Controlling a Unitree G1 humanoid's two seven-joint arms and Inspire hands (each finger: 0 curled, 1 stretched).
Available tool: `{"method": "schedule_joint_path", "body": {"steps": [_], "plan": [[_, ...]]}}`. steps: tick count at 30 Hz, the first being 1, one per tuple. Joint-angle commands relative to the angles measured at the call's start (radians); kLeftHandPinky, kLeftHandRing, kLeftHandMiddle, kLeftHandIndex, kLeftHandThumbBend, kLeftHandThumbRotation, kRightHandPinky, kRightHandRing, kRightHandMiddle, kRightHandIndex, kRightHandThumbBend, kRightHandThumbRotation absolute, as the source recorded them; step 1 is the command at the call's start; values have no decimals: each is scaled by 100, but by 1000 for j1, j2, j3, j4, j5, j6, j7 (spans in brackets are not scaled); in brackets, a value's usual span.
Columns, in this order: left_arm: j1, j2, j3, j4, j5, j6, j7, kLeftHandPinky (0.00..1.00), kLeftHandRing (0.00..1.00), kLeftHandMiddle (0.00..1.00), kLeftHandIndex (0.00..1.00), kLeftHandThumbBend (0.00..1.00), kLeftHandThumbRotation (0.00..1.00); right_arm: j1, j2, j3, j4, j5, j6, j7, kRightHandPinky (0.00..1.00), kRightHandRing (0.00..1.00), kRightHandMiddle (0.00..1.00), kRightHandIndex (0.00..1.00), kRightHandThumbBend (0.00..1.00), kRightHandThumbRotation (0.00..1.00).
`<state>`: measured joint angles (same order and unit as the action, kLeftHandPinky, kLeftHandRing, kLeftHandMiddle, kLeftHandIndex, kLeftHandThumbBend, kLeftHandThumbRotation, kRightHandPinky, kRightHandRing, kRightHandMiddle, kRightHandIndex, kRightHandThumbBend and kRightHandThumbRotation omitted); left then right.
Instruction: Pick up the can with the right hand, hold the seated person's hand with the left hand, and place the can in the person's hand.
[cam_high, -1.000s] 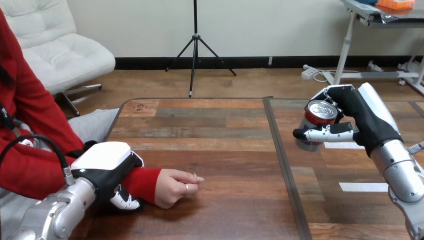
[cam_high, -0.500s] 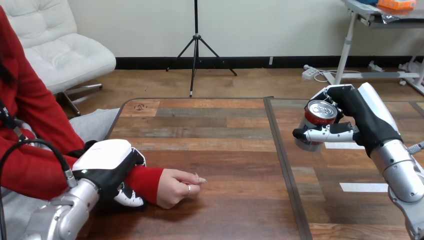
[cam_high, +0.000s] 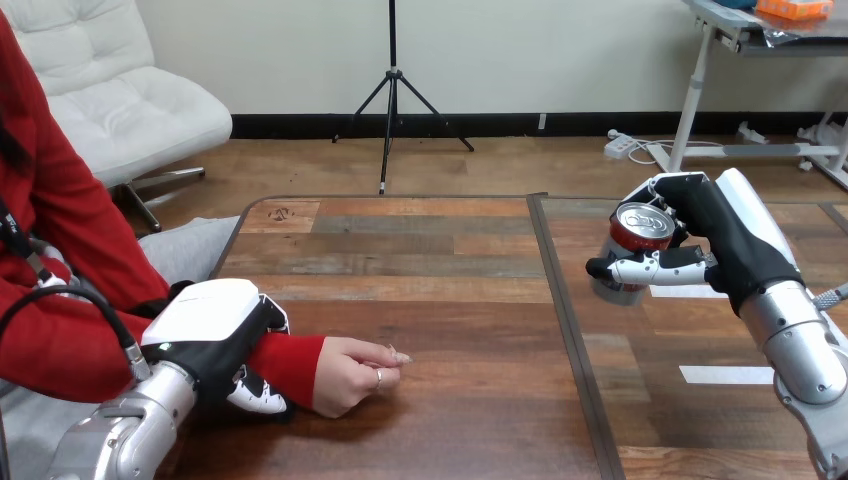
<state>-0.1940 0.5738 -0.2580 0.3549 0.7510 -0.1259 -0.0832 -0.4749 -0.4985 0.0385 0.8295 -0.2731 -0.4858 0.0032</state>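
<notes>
At the frame's right our right hand (cam_high: 735, 240) wraps fingers and thumb round the upright can (cam_high: 638, 228), at lower left our left hand (cam_high: 212, 318) curls round the person's wrist (cam_high: 292, 362), so we judge that carrying the can leftward to the person's hand (cam_high: 352, 375), which is loosely closed, comes next.

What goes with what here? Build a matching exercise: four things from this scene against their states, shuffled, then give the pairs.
Things:
1. can
2. left hand
3. right hand
4. person's hand

States:
A. lying on the table, loosely closed
B. red, with a silver top
C. curled round the person's wrist
D. curled round the can

Pairs: 1-B, 2-C, 3-D, 4-A
</notes>
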Motion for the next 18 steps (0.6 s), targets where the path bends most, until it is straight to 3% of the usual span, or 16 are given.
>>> {"method": "schedule_joint_path", "body": {"steps": [1,7,18], "plan": [[-11,-14,-5,-23,-28,-32,24,31,38,40,38,71,0,-60,29,-6,-33,15,-14,-17,31,35,42,47,72,0],[-10,-10,3,-28,-41,-51,39,29,35,38,37,72,0,-61,42,-2,-38,12,5,-13,32,36,42,47,71,0],[-8,3,17,-71,-51,-37,29,29,35,38,37,71,0,-66,70,7,-31,1,9,-21,35,38,43,47,71,0]]}}
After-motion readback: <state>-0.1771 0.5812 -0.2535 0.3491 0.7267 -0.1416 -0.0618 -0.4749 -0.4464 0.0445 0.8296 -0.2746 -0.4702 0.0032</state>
